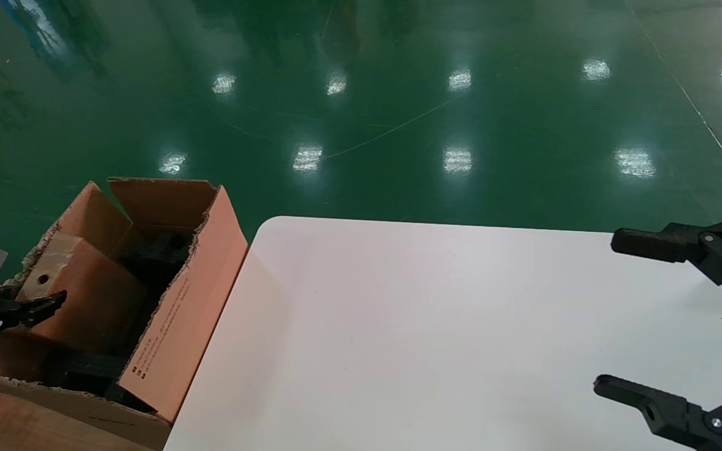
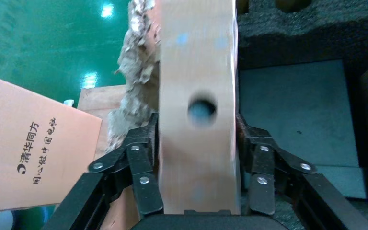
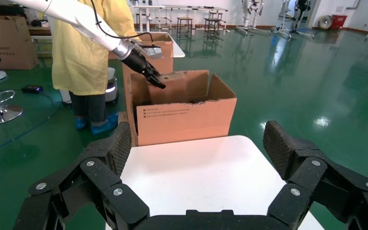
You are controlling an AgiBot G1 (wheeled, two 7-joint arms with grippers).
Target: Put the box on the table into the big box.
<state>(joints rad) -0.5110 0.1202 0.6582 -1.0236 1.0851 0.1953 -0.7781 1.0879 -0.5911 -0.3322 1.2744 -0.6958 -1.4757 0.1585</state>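
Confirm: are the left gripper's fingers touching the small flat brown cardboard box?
Touching. The left wrist view shows the left gripper with its fingers pressed against both sides of the small flat brown cardboard box.

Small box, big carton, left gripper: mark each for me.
small box [image 2: 197, 72]: left wrist view, on its narrow holed side.
big carton [image 1: 179, 326]: head view, on its printed flap.
left gripper [image 2: 196, 179]: left wrist view, between fingertips clamping the box.

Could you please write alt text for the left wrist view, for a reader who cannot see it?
The left gripper is shut on the box, its two black fingers pressing the wide faces, the narrow side with a round hole facing the camera. Behind it lies the big box with black foam inside.
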